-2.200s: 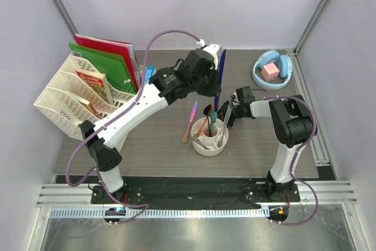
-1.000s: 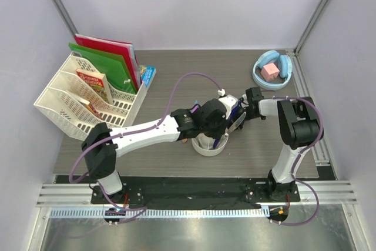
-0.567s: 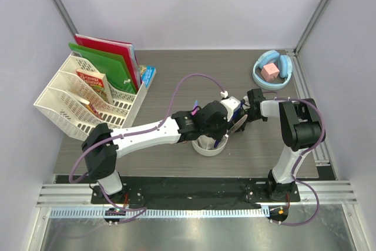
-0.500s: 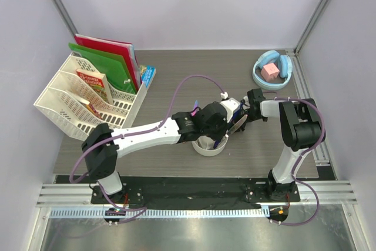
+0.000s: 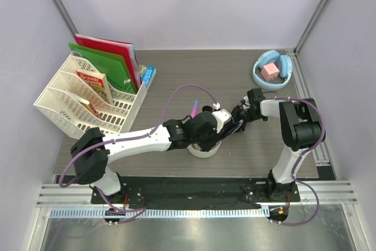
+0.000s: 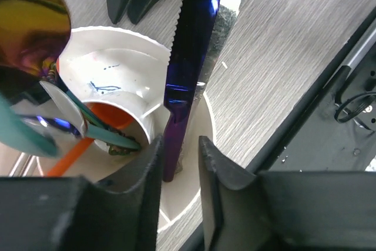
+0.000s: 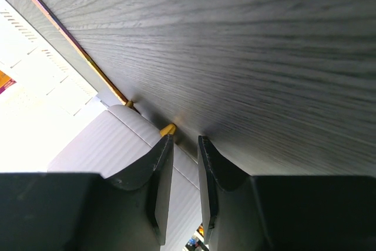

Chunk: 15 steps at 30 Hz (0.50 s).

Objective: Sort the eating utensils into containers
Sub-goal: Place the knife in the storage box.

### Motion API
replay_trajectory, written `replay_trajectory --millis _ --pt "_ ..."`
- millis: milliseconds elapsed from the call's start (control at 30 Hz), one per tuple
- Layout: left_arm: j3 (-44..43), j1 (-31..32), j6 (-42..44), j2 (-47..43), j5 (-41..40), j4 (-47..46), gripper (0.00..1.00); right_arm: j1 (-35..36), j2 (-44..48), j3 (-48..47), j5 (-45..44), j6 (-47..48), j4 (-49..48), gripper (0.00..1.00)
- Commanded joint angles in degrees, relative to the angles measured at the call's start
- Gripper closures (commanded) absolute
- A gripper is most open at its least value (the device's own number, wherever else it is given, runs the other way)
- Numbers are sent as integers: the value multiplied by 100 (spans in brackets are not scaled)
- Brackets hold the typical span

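The white round cup (image 6: 136, 89), one of the containers, stands under my left gripper (image 6: 180, 145). A dark blue knife (image 6: 189, 57) stands upright in its outer compartment, handle end down. The fingers are parted a little, the handle end just beyond the left one, with a gap on the other side. Other eating utensils fill the inner compartments: an iridescent spoon (image 6: 29, 22), a silver spoon (image 6: 61, 107), a teal piece (image 6: 23, 136) and an orange piece (image 6: 111, 113). A pink-purple piece (image 5: 194, 109) lies on the table behind the cup (image 5: 202, 152). My right gripper (image 5: 237, 117) hovers right of the cup, fingers apart and empty (image 7: 180, 142).
A white lattice rack (image 5: 76, 95) with books and red and green folders (image 5: 106, 57) stands at the left. A light blue bowl with a pink cube (image 5: 271, 70) sits at the back right. A small blue item (image 5: 148, 74) lies beside the rack.
The left gripper lowered the dark blue knife into the cup, then its fingers parted off the handle. Its wrist shifted nearer. The right arm shifted a little to the right.
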<state>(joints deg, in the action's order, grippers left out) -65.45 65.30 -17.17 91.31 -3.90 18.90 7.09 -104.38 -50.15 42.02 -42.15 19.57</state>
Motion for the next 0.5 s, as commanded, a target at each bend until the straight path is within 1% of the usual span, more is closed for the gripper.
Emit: replay_trajectory --millis 0,333,467 --pt "-108 27 266 -324 -181 43 68 -15 -91 -109 -344 23 258 70" --pt "-547 -17 460 -702 -339 220 62 -15 -83 -127 -423 14 275 70" --pt "-1126 -192 329 -860 -444 482 59 -15 -74 -48 -431 102 310 70"
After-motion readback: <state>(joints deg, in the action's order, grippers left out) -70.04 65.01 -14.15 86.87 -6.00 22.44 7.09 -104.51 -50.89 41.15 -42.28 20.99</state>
